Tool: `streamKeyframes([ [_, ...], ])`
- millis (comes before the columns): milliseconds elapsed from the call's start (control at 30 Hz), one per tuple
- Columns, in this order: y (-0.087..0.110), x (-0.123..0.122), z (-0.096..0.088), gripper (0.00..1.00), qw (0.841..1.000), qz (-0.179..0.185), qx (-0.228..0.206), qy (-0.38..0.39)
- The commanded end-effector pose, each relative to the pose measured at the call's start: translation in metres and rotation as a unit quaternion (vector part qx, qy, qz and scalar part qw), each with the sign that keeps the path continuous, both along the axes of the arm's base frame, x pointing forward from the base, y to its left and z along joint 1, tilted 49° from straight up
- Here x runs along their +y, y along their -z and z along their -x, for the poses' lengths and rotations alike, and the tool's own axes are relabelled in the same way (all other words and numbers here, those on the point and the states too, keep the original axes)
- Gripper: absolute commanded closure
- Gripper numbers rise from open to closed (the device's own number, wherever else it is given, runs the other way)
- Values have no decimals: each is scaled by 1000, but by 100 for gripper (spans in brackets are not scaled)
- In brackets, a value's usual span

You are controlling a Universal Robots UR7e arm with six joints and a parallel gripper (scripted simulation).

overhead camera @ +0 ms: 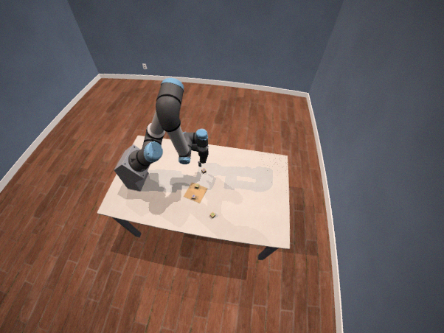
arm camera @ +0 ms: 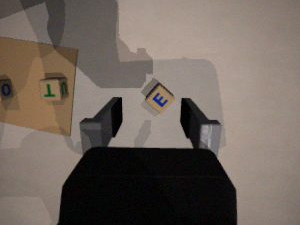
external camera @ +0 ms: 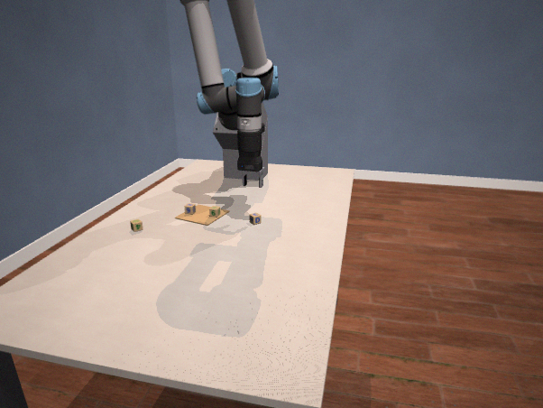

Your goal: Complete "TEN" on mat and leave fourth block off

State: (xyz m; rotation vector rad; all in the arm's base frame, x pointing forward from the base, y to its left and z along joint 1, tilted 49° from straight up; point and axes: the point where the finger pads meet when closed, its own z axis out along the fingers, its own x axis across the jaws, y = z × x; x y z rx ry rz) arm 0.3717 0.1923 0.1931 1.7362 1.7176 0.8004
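1. The gripper (arm camera: pixel 151 115) hangs above the table (external camera: pixel 271 280) with its fingers spread wide and nothing between them.
2. Seen from the wrist, the E block (arm camera: pixel 159 99) lies on the bare table below, between the two fingers and a little toward 12 o'clock from their tips, turned askew to them. Its blue E faces up.
3. The tan mat (arm camera: pixel 45 119) lies at about 9 o'clock from the E block, well apart from it.
4. On the mat stands the T block (arm camera: pixel 54 88), green letter up, and at its 9 o'clock a second block (arm camera: pixel 7 92) cut by the frame edge; its blue letter looks like an O, though I cannot be sure.
5. In the exterior view a fourth block (external camera: pixel 136 225) rests off the mat, at the mat's 9 o'clock; its letter is too small to read.
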Motion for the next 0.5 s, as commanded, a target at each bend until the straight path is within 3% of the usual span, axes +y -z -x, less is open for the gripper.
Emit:
streamKeyframes([
  [0, 2, -2, -1, 0, 998, 52, -2, -46],
  [67, 3, -3, -1, 0, 995, 77, -2, -68],
  [133, 3, -3, -1, 0, 995, 77, -2, -68],
  [467, 8, -7, -5, 0, 961, 208, -5, -184],
])
